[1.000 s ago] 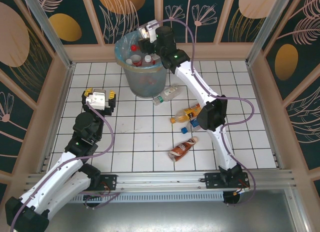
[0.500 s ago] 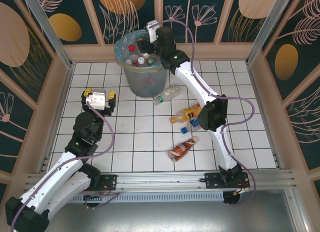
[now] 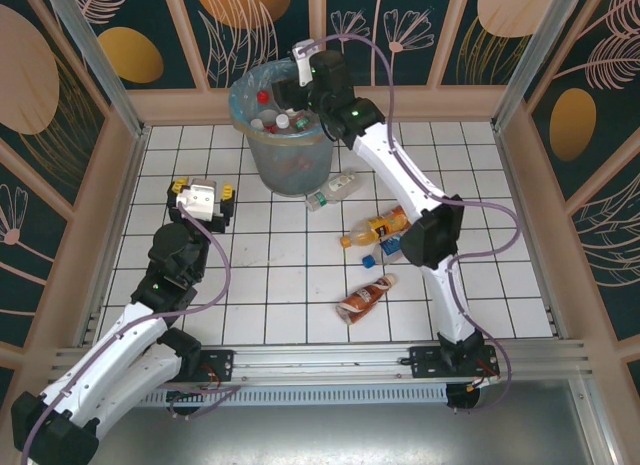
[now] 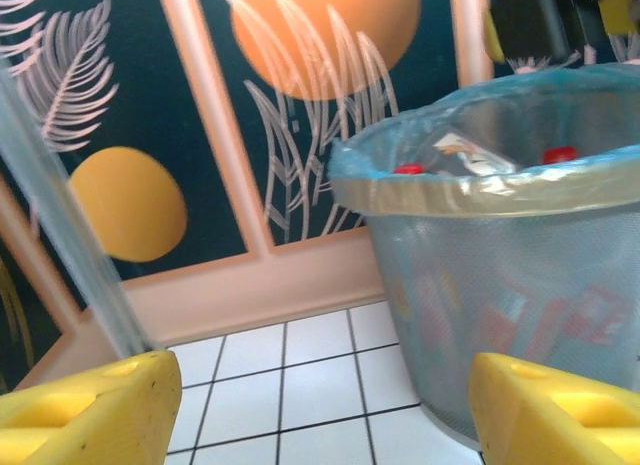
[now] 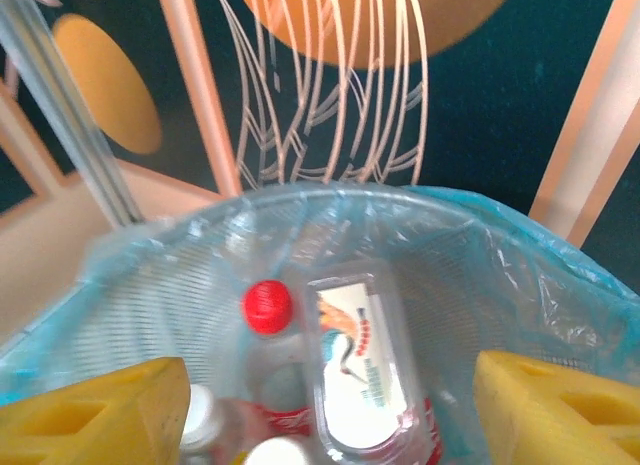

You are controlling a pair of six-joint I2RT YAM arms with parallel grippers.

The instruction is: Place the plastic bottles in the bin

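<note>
Moved: since a second ago my right gripper [image 3: 301, 65] has edged toward 3 o'clock above the bin [image 3: 285, 163], my right elbow has swung out the same way, and the bottles inside have resettled. My left gripper [image 3: 203, 198] has crept slightly toward 3 o'clock.
Right jaws: spread wide with nothing between them, hanging over the bin's 1 o'clock rim.
Left jaws: spread wide and empty, high over the tiled floor [image 3: 270, 275] at 9 o'clock, facing the bin.
Bin: round, grey, mesh-sided, lined with a light-blue bag [image 4: 450, 135] folded over the rim. It stands at 12 o'clock against the back ledge [image 3: 420, 105].
Bottles in bin: a red-capped bottle [image 5: 267, 307] lies beside a clear labelled bottle [image 5: 360, 375] on top, with white caps lower down.
Bottles on floor: a clear green-capped bottle [image 3: 335, 188] lies just beside the bin's foot at its 5 o'clock. An orange bottle [image 3: 378, 226] and a blue-capped bottle [image 3: 368, 259] lie near my right elbow at 3 o'clock, the blue-capped one partly hidden by that arm. A brown bottle [image 3: 366, 296] lies at 5 o'clock.
Edges: wooden ledges run along 9, 12 and 3 o'clock, and a metal rail [image 3: 330, 360] runs along 6.
Room: bare tiles lie from 6 to 9 o'clock and along 3 o'clock.
</note>
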